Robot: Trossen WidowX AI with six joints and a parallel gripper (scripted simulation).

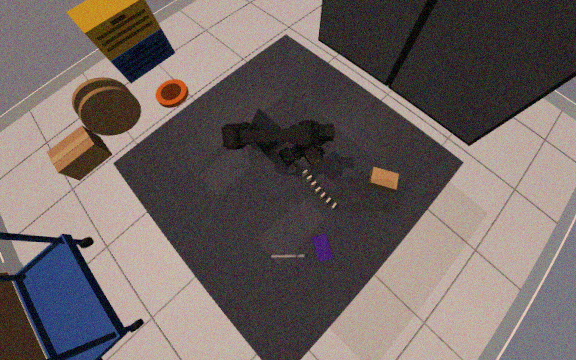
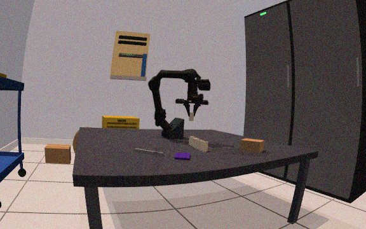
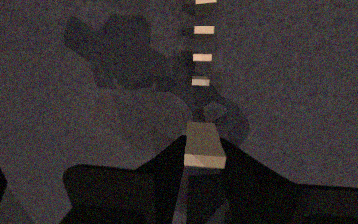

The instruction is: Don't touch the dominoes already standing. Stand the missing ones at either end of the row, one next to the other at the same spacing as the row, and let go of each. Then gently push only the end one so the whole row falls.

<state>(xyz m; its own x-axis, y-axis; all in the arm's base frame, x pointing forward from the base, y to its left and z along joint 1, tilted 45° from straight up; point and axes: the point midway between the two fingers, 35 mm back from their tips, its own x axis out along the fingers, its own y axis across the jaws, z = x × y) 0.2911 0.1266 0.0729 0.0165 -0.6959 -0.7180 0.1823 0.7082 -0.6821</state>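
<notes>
A row of several cream dominoes (image 1: 334, 205) (image 2: 198, 144) (image 3: 202, 57) stands upright on the dark table (image 1: 193, 200) (image 2: 113, 165), evenly spaced. My gripper (image 2: 191, 114) (image 3: 201, 141) is shut on a cream domino (image 2: 191, 117) (image 3: 205, 161), held upright between the fingertips. It hangs high above the table, near the row's end closest to the arm's base. In the wrist view the held domino is roughly in line with the row, its broad face turned toward it. In the top view the arm hides the held domino.
A wooden block (image 1: 384, 178) (image 2: 252, 145) lies to the right of the row. A flat purple block (image 1: 322, 247) (image 2: 182, 156) and a thin pale stick (image 1: 284, 256) (image 2: 148, 151) lie toward the table's front. The arm's base (image 2: 174, 130) stands behind the row.
</notes>
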